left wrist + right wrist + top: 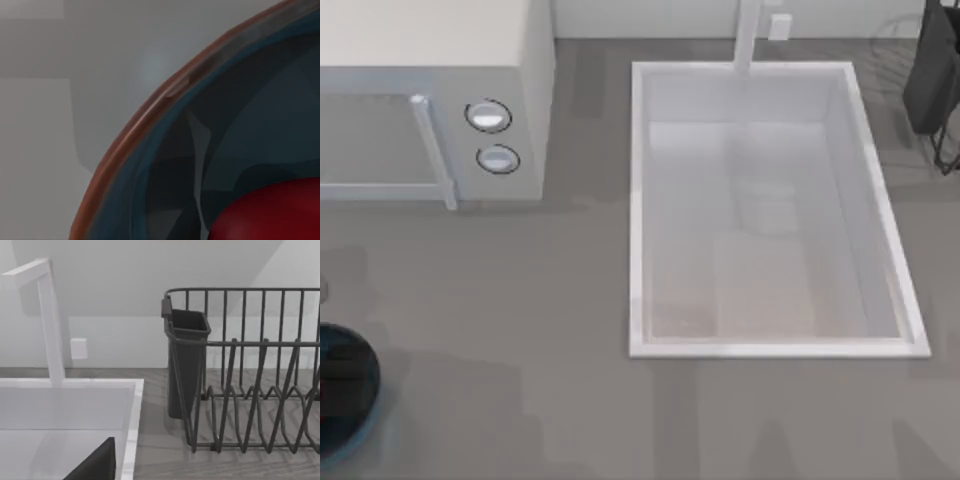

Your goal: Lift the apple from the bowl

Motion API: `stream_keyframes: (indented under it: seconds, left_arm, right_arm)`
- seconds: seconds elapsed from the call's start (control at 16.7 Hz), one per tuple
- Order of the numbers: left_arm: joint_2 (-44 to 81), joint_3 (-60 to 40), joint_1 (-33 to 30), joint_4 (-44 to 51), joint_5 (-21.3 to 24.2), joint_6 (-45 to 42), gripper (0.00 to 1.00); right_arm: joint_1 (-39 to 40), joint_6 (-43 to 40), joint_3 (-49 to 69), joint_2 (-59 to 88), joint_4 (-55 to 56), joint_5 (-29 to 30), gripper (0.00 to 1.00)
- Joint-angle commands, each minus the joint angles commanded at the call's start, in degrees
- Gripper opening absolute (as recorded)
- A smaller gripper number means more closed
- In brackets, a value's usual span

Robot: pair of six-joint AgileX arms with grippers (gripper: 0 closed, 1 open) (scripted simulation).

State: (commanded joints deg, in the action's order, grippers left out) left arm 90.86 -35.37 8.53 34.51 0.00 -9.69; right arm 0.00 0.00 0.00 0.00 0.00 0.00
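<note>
We start with the counter, which carries a microwave at the top view's upper left, a white sink in the middle and a dish rack at the far right. The bowl sits at the counter's lower left edge, partly cut off. Its inside is glossy teal-blue and its thin rim looks brownish up close. The apple lies inside it, glossy deep red and rounded, much smaller than the bowl, near the curved wall.

Our left arm's camera hangs just above the bowl; whether its fingers are spread or closed, we cannot tell, and the same goes for our right arm near the rack. To lift well, we judge we should centre over the apple, clear of the rim, and close gently round its widest part.
</note>
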Motion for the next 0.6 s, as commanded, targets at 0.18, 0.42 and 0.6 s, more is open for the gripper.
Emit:
stream_keyframes:
  seconds: [0.18,0.42,0.6]
  left_arm:
    - [0.0,0.0,0.0,0.0,0.0,0.0,0.92]
    - [0.0,0.0,0.0,0.0,0.0,0.0,0.62]
    - [0.0,0.0,0.0,0.0,0.0,0.0,0.4]
  right_arm:
    - [0.0,0.0,0.0,0.0,0.0,0.0,1.0]
    - [0.0,0.0,0.0,0.0,0.0,0.0,1.0]
    - [0.0,0.0,0.0,0.0,0.0,0.0,1.0]
